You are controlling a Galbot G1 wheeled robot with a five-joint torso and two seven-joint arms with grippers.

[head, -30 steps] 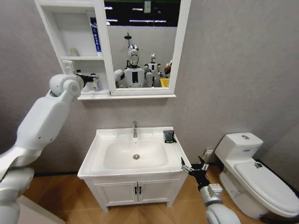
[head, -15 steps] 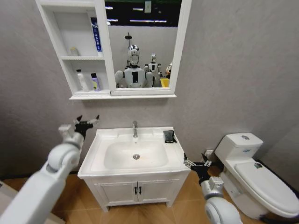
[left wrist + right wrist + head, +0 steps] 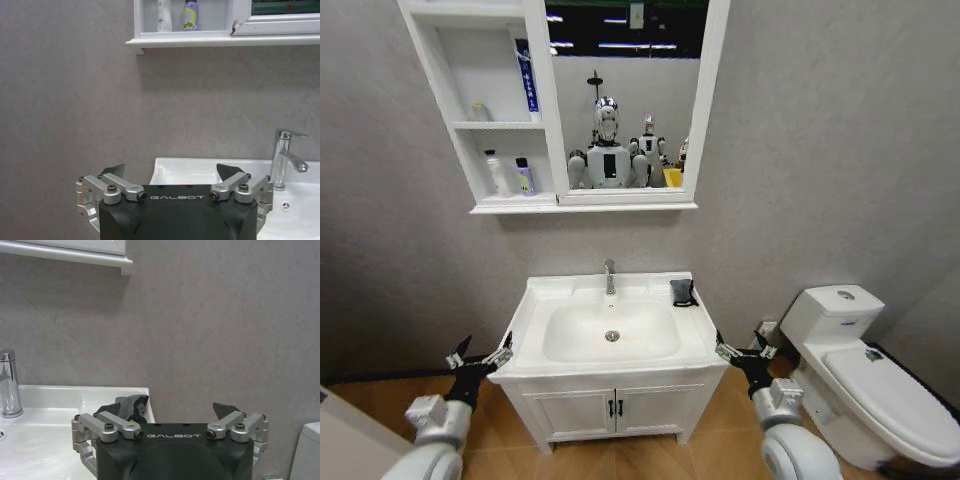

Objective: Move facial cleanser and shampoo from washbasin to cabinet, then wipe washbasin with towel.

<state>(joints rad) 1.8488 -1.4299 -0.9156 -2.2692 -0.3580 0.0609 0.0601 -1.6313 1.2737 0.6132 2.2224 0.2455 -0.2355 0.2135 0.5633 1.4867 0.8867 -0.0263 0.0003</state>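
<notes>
Left gripper: low beside the white ceramic washbasin, fingers spread, empty.
White three-shelf cabinet: white bottle and purple bottle on lowest shelf.
Black-grey cloth towel: washbasin's back right corner.
Right gripper: low beside washbasin, spread, empty.

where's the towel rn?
The towel sits on the washbasin's back corner on the robot's right, beside the tap, above the open right gripper.

White rounded arm shells with grey wrist collars. Black gripper bodies lettered GALBOT in white, silver linkage bars fastened with dark screws, black wedge-shaped fingertips at lower frame.
</notes>
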